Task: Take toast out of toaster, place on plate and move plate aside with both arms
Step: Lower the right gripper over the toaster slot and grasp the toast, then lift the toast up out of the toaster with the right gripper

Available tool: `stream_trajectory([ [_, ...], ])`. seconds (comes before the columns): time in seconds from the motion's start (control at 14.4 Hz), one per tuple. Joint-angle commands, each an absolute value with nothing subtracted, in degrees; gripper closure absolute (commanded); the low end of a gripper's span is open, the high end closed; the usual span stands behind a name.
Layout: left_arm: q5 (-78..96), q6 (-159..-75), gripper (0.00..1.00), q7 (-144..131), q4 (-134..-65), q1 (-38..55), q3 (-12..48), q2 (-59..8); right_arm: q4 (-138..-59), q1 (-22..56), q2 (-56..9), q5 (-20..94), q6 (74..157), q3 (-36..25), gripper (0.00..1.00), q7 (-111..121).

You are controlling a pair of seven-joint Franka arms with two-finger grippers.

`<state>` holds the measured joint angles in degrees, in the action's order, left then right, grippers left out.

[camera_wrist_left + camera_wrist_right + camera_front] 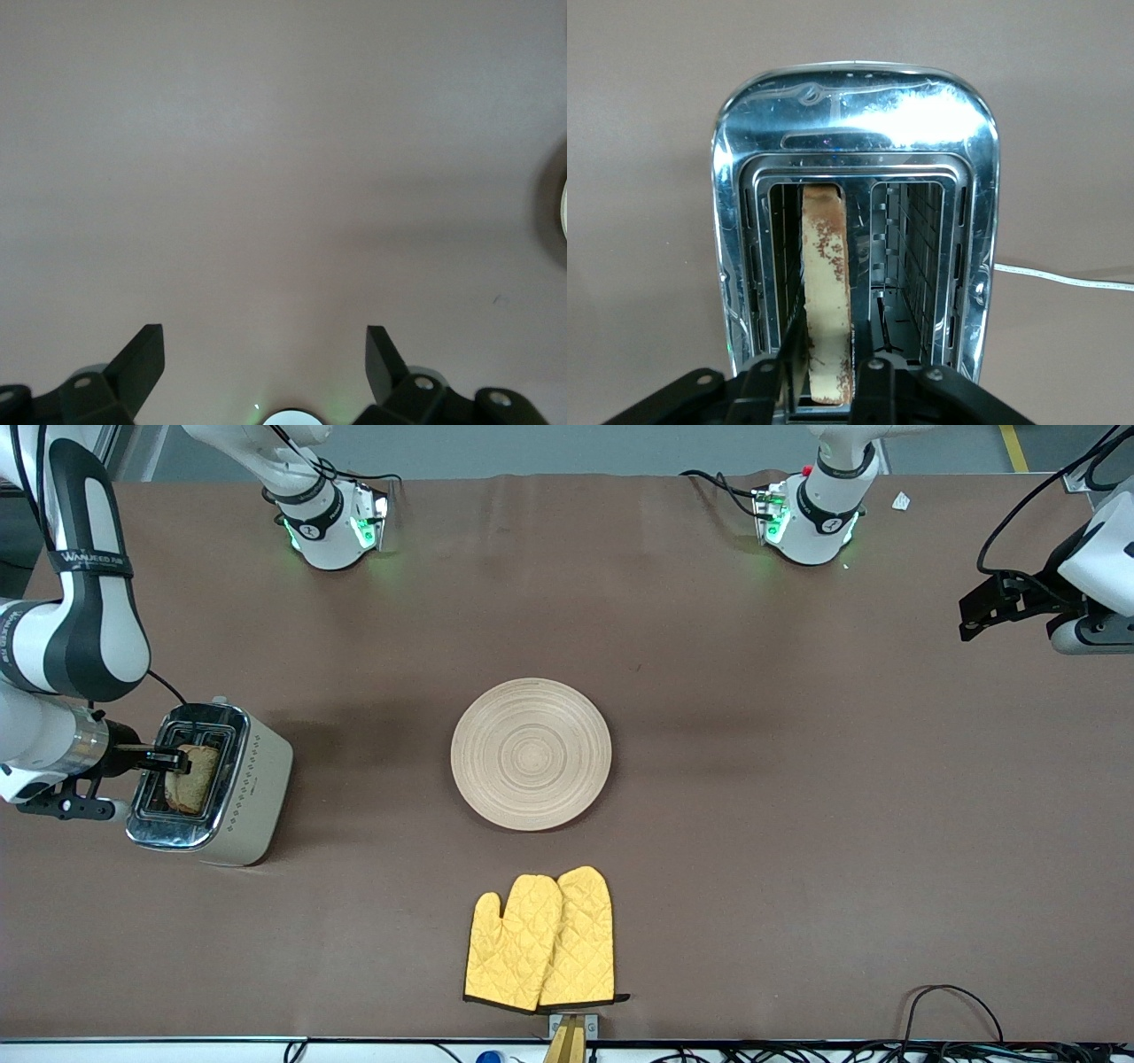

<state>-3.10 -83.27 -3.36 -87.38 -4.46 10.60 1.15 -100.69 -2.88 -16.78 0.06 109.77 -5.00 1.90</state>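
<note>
The toast (190, 778) stands in one slot of the chrome and cream toaster (252, 797) at the right arm's end of the table. My right gripper (173, 759) is over the toaster, with one finger on each side of the slice. The right wrist view shows the toast (826, 283) edge-on in the toaster (859, 115), between the closing fingers of my right gripper (826, 376). The round light-wood plate (531, 753) lies empty at the table's middle. My left gripper (974, 615) hangs open and empty over bare table at the left arm's end, and it also shows in the left wrist view (266, 354). There the plate's rim (563, 204) shows at the edge.
A pair of yellow oven mitts (542, 941) lies nearer to the front camera than the plate, close to the table's edge. The toaster's white cord (1063, 276) runs along the table beside it. Black cables (948, 1001) lie by the table's near edge.
</note>
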Motion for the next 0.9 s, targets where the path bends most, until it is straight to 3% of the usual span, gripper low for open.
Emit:
stream_trajectory([
  [0.0,-2.99,-82.88,0.00,-2.02,-86.48,-4.75,10.72,1.05,-99.76,-3.52,-17.05,1.05,109.34,-4.48,1.00,2.73],
  [0.14,-2.99,-82.88,0.00,-2.02,-86.48,-4.75,10.72,1.05,-96.78,-3.43,-16.88,1.05,107.42,-4.48,1.00,2.81],
  [0.48,-2.99,-82.97,0.00,-2.11,-86.57,-4.75,10.72,0.97,-79.65,-2.20,-16.35,0.88,84.76,-3.87,1.00,2.03],
  [0.83,-2.99,-82.97,0.00,-2.11,-86.75,-4.66,10.72,0.62,-78.13,8.76,-11.26,1.05,76.74,-3.16,1.00,-4.91],
])
